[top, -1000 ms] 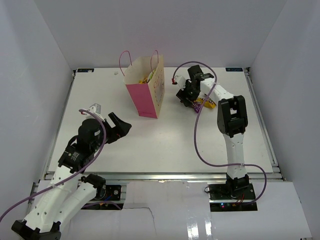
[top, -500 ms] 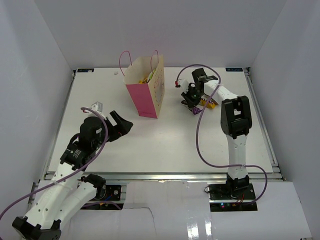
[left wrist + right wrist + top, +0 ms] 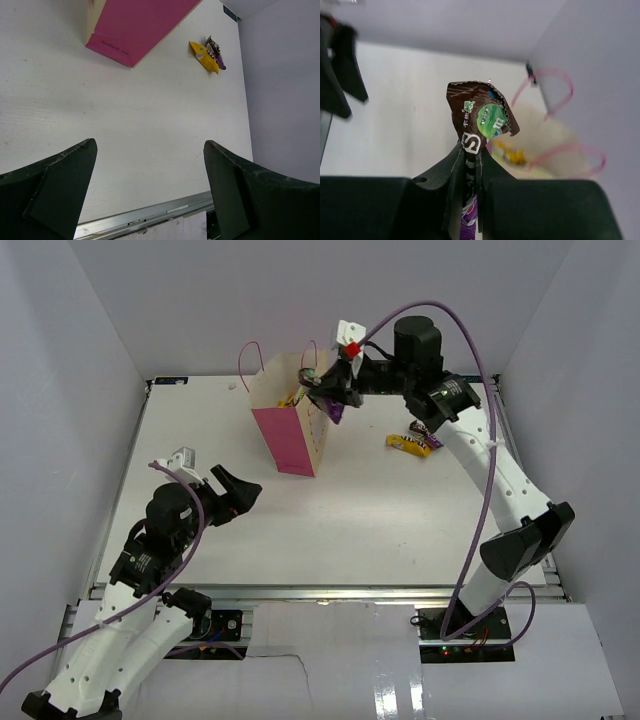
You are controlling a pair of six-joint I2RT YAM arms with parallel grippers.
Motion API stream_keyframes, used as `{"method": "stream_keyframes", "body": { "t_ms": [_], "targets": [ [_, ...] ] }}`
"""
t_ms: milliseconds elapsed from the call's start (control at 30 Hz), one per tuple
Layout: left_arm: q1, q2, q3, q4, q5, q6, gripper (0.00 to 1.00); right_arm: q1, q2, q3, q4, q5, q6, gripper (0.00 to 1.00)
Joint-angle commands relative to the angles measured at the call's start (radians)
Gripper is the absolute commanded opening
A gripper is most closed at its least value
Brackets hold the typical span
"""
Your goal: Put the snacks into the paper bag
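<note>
The paper bag (image 3: 292,430) stands upright at the back of the table, pink front toward me, with yellow packets inside (image 3: 295,396). My right gripper (image 3: 328,392) hangs raised at the bag's upper right rim, shut on a dark brown candy packet (image 3: 481,119); a purple wrapper end (image 3: 469,220) shows between the same fingers and dangles below (image 3: 336,410). In the right wrist view the bag's mouth (image 3: 555,145) is blurred behind the packet. A yellow packet (image 3: 408,444) and a purple-brown wrapper (image 3: 428,434) lie on the table to the right. My left gripper (image 3: 236,496) is open and holds nothing.
White walls close in the table on three sides. The bag's pink cord handles (image 3: 250,355) stick up above its rim. A metal rail (image 3: 150,217) runs along the near table edge. In the left wrist view the bag's base (image 3: 135,30) and the two loose snacks (image 3: 207,54) lie ahead.
My right gripper shut on the candy packet by the loose snacks, then rose and swung left to the bag's top. The left arm shifted only slightly and stayed open.
</note>
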Motion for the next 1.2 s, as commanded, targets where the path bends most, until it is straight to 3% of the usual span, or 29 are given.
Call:
{"method": "stream_keyframes", "body": {
  "t_ms": [0, 200, 300, 467, 567, 600, 667, 833, 933, 967, 1033, 1067, 1167],
  "targets": [
    [0.000, -0.002, 0.008, 0.022, 0.006, 0.015, 0.98, 0.124, 0.077, 0.108, 0.254, 0.105, 0.203, 0.10],
    [0.000, -0.020, 0.008, 0.020, 0.023, -0.007, 0.98, 0.221, 0.275, 0.319, 0.446, 0.462, 0.284, 0.08],
    [0.000, -0.037, 0.002, 0.017, 0.029, -0.026, 0.98, 0.237, 0.347, 0.361, 0.559, 0.597, 0.275, 0.15],
    [0.000, -0.039, -0.006, 0.014, 0.041, -0.051, 0.98, 0.240, 0.389, 0.314, 0.663, 0.633, 0.226, 0.21],
    [0.000, -0.010, 0.014, 0.016, 0.073, -0.045, 0.98, 0.240, 0.396, 0.280, 0.681, 0.650, 0.194, 0.37],
    [0.000, 0.018, 0.023, 0.017, 0.078, -0.039, 0.98, 0.241, 0.393, 0.272, 0.685, 0.659, 0.186, 0.50],
    [0.000, 0.047, 0.049, 0.019, 0.093, -0.023, 0.98, 0.238, 0.381, 0.264, 0.686, 0.661, 0.174, 0.56],
    [0.000, 0.157, 0.081, 0.103, 0.167, 0.010, 0.97, 0.202, 0.257, 0.194, 0.631, 0.594, 0.200, 0.63],
    [0.000, 0.232, 0.098, 0.157, 0.224, 0.016, 0.96, 0.113, 0.153, 0.133, 0.492, 0.425, 0.215, 0.64],
    [-0.002, 0.251, 0.101, 0.166, 0.248, 0.018, 0.96, 0.037, 0.108, 0.113, 0.434, 0.262, 0.209, 0.66],
    [-0.003, 0.285, 0.097, 0.195, 0.274, 0.021, 0.96, -0.044, 0.077, 0.027, 0.277, 0.118, 0.165, 0.73],
    [-0.003, 0.307, 0.091, 0.210, 0.287, 0.018, 0.96, -0.109, 0.070, 0.001, 0.211, 0.060, 0.130, 0.82],
    [-0.009, 0.335, 0.055, 0.276, 0.316, 0.001, 0.96, -0.229, 0.121, -0.053, -0.103, 0.022, -0.109, 0.88]
  ]
}}
